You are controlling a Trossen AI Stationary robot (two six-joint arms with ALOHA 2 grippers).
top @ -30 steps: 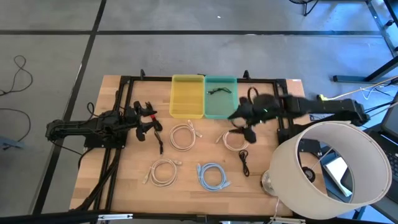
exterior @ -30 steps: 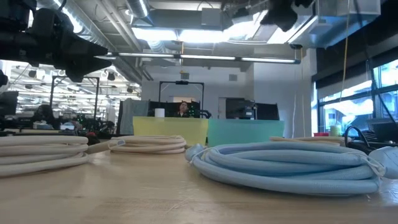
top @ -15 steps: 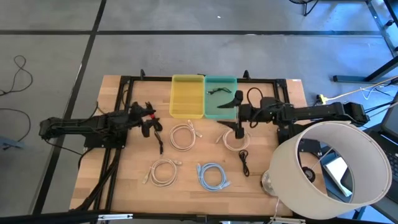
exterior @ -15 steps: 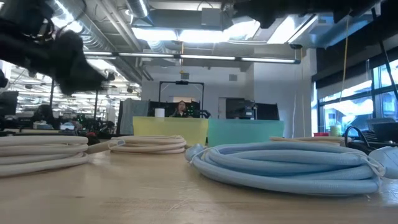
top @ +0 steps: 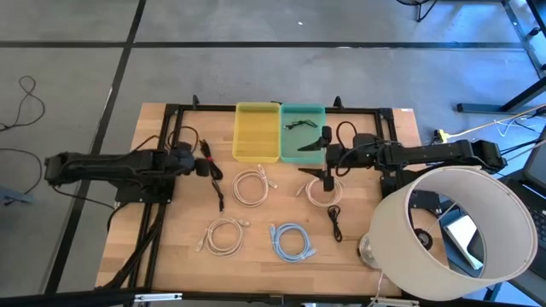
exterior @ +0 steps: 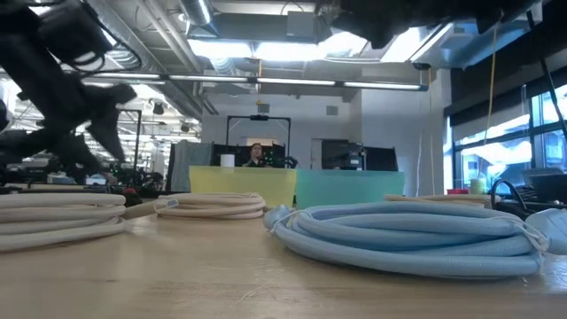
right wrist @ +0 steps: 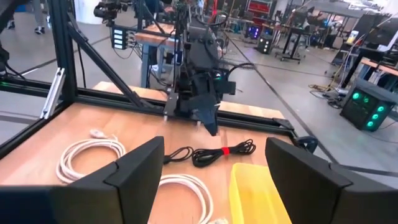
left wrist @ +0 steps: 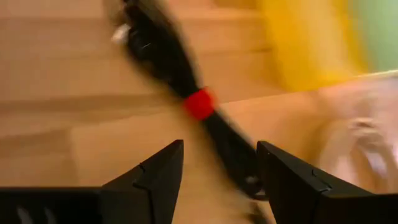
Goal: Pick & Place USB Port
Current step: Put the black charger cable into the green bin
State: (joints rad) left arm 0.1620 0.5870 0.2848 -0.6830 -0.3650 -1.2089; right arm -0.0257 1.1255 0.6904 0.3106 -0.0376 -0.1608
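Landmark: the yellow rectangular plastic bin, standing at the far edge of the light wooden table inside the black metal frame.

The teal rectangular plastic bin touches the yellow bin's right wall; it already holds a small black cable, so the two bins are judged to be sorting destinations.

The right gripper hovers just right of and nearer than the yellow bin, at the teal bin's near edge, above a white coiled cable. Its fingers are spread wide and hold nothing, judged a waiting or post-release posture.

The left gripper hangs just left of the yellow bin's near corner. In the left wrist view its fingers stand wide apart and empty, with the black cable bound by a red tie running between them: a pre-grasp alignment, by judgement.

That black cable, the task's likely item, lies on the table left of and nearer than the yellow bin.

Further white coils lie nearer than the yellow bin: one directly before it, one further towards the front. A light blue coiled cable lies front-right of them; a second short black cable lies right of that.

No brand, label or legible writing is visible.
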